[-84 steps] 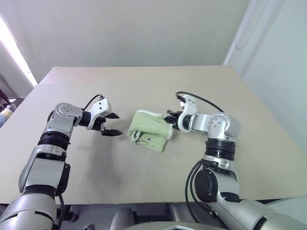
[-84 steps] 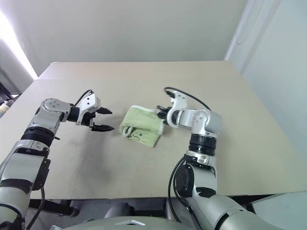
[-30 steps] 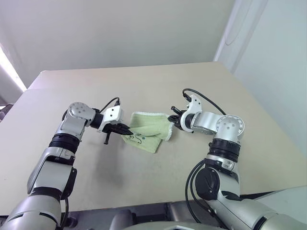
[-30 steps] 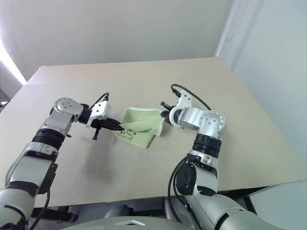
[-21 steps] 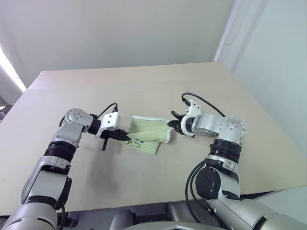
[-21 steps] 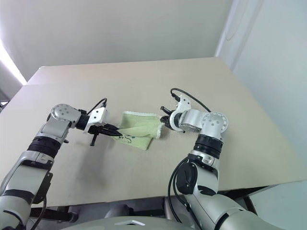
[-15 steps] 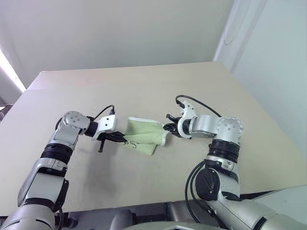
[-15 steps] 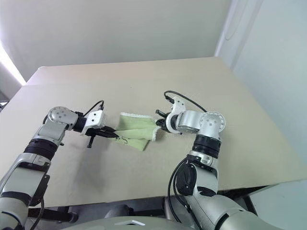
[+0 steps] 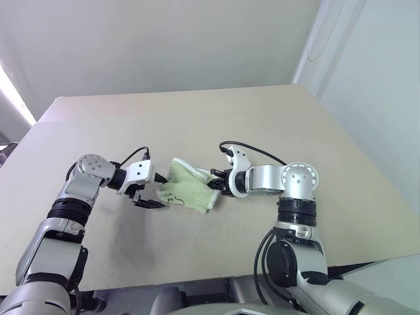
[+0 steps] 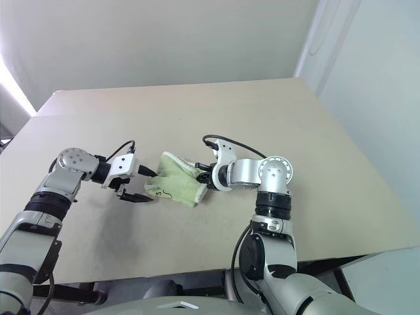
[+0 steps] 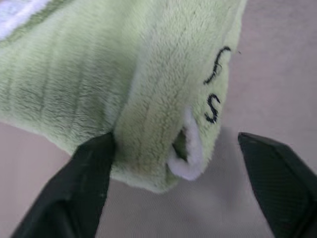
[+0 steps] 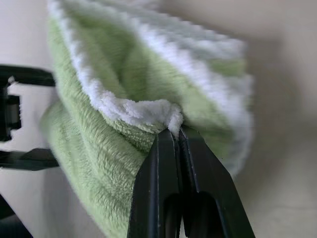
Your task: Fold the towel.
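The light-green towel (image 9: 188, 191) lies folded in a small bundle on the table, between my two grippers. My left gripper (image 9: 159, 191) is open at the bundle's left end. In the left wrist view, that end, with its white loop (image 11: 188, 154) and dark embroidered mark (image 11: 215, 88), sits between the spread fingers (image 11: 81, 191), the near one touching the pile. My right gripper (image 9: 215, 185) is shut on the towel's whitish edging (image 12: 148, 110) at the bundle's right end. It holds that edge lifted over the lower layers.
The beige table (image 9: 262, 118) stretches well beyond the towel on all sides; its front edge runs close below my arms. A pale wall stands behind and to the right. A black cable (image 9: 252, 149) loops over my right wrist.
My left gripper has let go of the towel and opened. My right gripper has carried the towel's edge leftward and toward me, and the bundle has shifted left.
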You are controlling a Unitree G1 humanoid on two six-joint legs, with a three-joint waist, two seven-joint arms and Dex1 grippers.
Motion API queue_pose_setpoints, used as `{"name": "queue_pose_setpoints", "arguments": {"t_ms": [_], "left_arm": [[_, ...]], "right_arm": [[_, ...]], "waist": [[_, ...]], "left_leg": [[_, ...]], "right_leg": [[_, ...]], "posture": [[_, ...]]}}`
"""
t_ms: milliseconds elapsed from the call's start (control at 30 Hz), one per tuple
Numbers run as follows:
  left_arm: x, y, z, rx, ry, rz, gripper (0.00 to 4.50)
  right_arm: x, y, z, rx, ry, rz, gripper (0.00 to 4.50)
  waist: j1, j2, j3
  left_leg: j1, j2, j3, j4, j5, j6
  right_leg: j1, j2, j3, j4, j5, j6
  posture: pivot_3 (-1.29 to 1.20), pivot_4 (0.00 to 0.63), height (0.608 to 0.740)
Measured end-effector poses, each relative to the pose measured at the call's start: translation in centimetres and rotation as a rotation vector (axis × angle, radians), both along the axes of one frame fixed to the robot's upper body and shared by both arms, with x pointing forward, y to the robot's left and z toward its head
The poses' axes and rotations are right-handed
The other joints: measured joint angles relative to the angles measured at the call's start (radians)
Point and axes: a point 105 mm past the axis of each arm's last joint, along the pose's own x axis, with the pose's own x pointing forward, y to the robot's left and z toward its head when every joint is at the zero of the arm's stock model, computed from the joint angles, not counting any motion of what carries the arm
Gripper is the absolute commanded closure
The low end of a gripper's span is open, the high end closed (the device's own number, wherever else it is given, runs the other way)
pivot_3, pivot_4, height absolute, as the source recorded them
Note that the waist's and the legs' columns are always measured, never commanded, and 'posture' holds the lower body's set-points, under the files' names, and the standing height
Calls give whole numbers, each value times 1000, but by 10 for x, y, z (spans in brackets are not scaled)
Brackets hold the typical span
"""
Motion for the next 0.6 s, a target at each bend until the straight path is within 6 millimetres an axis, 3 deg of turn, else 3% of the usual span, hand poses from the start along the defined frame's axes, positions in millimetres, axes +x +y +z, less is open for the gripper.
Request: {"name": "queue_pose_setpoints", "arguments": {"t_ms": [100,233,367,600], "left_arm": [[-1,4,1,8,4,1,491],[-2,4,1,10,10,-2,491],[-4,7,1,20,18,-9,491],[-9,10,-4,26,37,-12,491]], "right_arm": [[0,2,0,-20,-26,8,3850],[-3,5,-2,-32,-47,26,2389],[5,6,8,-26,-132,-6,1015],[9,7,25,24,-284,-20,1015]], "waist": [[1,0,0],[1,0,0],[1,0,0],[1,0,0]], "left_leg": [[0,0,0,0,0,0],[0,0,0,0,0,0],[0,0,0,0,0,0],[-1,1,0,0,0,0]], "right_leg": [[0,0,0,0,0,0],[0,0,0,0,0,0],[0,0,0,0,0,0],[0,0,0,-1,0,0]], "posture": [[0,0,712],[0,0,712],[0,0,712],[0,0,712]]}}
